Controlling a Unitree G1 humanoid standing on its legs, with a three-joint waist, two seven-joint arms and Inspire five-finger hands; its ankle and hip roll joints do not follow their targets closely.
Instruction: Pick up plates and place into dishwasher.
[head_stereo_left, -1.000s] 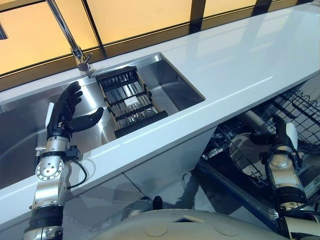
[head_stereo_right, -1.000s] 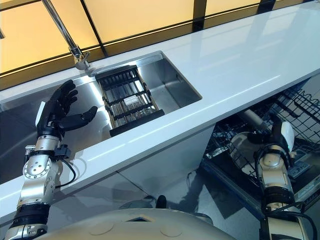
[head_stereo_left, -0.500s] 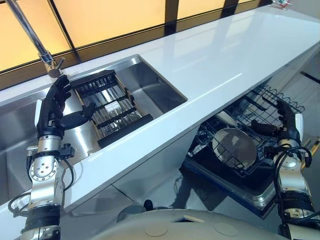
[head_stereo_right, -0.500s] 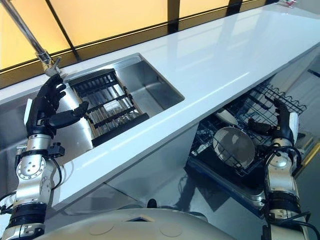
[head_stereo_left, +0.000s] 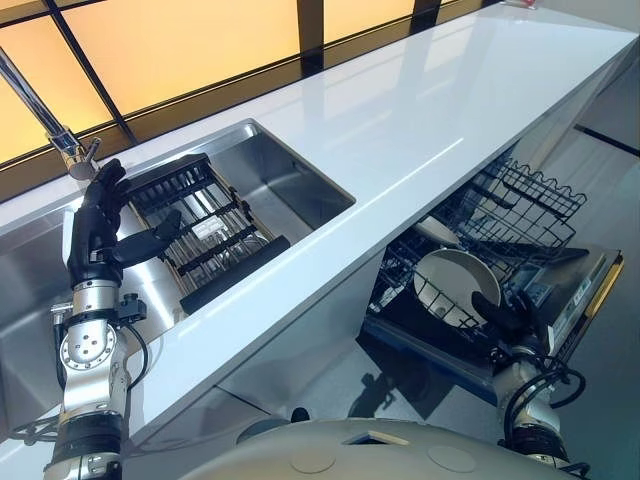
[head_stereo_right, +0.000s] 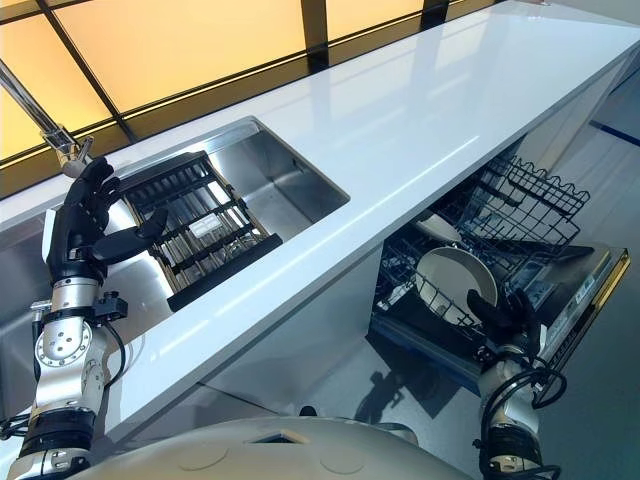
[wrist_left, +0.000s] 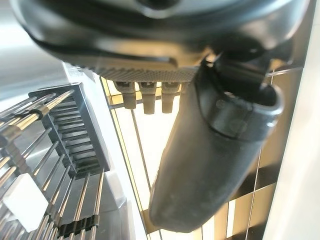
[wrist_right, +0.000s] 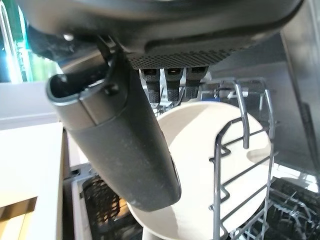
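Right hand (head_stereo_right: 497, 312) sits just beside the plate (head_stereo_right: 450, 280), fingers relaxed, gripping nothing — plate stands upright in the dishwasher rack (head_stereo_right: 530, 205). Left hand (head_stereo_left: 100, 228) spread above the sink rack (head_stereo_left: 205, 235). Placement looks done — one further white dish visible behind the plate.

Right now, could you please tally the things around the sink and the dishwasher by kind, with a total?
Dishes: 2, white plate and another white dish standing in the dishwasher rack.
Wire racks: 2, the dishwasher rack and the black sink rack.
Taps: 1, tap behind the sink.
Robot hands: 2, left hand, right hand.
Total: 7.
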